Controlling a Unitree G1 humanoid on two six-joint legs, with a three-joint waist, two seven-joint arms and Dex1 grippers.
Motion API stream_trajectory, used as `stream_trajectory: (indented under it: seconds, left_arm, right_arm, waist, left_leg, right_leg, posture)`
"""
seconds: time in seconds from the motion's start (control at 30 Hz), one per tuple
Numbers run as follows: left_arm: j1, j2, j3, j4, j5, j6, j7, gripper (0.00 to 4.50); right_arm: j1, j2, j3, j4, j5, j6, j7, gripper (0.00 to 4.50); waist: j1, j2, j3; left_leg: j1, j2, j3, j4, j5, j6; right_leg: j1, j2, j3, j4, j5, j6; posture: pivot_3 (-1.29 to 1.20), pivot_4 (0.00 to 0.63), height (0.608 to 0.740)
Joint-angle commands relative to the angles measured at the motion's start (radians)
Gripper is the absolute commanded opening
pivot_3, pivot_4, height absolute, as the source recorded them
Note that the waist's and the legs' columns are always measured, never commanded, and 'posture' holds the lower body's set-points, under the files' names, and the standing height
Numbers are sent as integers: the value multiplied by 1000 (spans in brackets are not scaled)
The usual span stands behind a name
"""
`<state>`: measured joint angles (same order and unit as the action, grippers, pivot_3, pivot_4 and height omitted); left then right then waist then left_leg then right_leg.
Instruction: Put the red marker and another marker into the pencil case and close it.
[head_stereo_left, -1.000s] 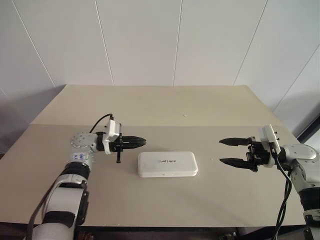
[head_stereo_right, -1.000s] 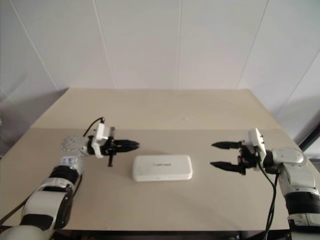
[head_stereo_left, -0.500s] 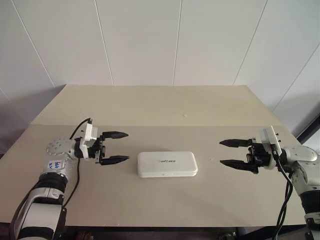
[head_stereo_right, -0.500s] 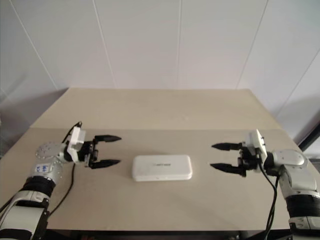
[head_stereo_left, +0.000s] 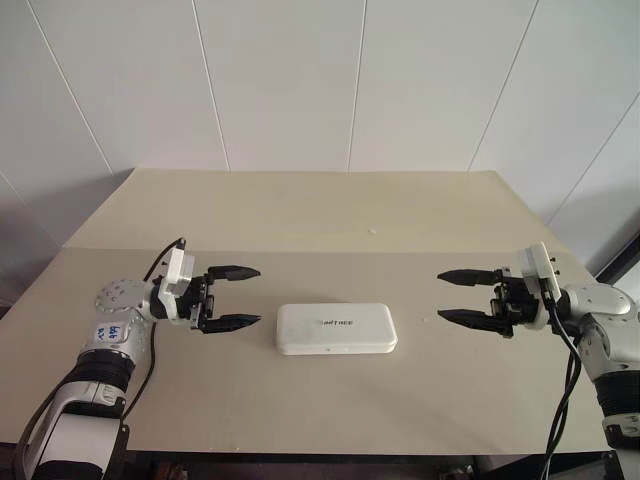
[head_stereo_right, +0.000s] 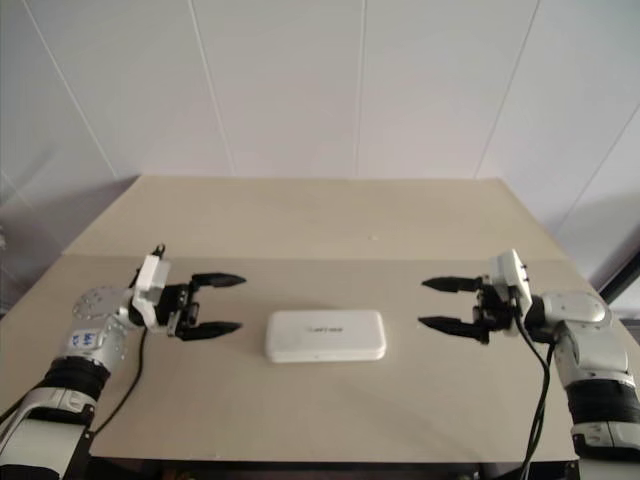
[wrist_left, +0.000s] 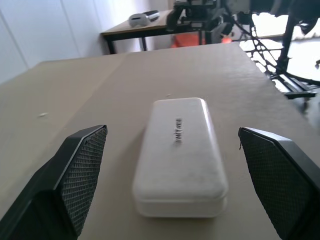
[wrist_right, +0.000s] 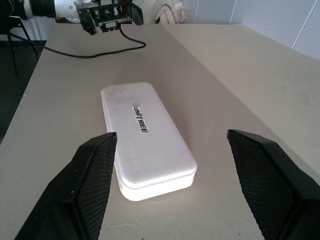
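The pencil case (head_stereo_left: 336, 328) lies flat in the middle of the table with its lid shut, dark lettering on top. My left gripper (head_stereo_left: 258, 296) hovers a short way to its left, pointing at its short end, open, with nothing between the fingers. My right gripper (head_stereo_left: 441, 296) hovers a little further off on the right, also open and empty, pointing at the other end. In the left wrist view the case (wrist_left: 180, 150) sits between and beyond the two fingers; the right wrist view shows it (wrist_right: 147, 140) the same way. The red marker and the other marker are out of view.
The tan table (head_stereo_left: 320, 215) has a seam running across it behind the case and reaches back to a white panelled wall. In the left wrist view a dark-legged table with a light wooden top and stands (wrist_left: 200, 20) lie beyond the table's far edge.
My left gripper has gone from shut to open and has drawn back to the left, away from the case. The right gripper and the case have stayed put.
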<state>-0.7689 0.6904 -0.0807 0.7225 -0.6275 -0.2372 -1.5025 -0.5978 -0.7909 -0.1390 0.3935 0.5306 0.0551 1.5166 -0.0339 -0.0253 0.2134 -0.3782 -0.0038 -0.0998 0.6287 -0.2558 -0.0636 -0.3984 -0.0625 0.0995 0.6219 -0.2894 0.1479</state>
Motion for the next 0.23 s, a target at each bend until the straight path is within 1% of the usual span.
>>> stream_trajectory:
  seconds: [0.03, 0.23]
  left_arm:
    - [-20, 15, -20, 3, -23, 0, -112, 4475]
    - [-36, 23, -24, 19, -27, 1, -112, 4475]
  right_arm:
    - [30, -25, -53, -76, 31, 19, -2, 4500]
    - [123, 8, -82, -233, 73, 60, -71, 4500]
  waist:
    - [1, 0, 0]
    - [0, 0, 0]
  left_leg:
    - [0, 0, 0, 0, 0, 0]
    - [0, 0, 0, 0, 0, 0]
  right_leg:
    - [0, 0, 0, 0, 0, 0]
    - [0, 0, 0, 0, 0, 0]
  posture:
    - [0, 150, 740]
    - [0, 150, 740]
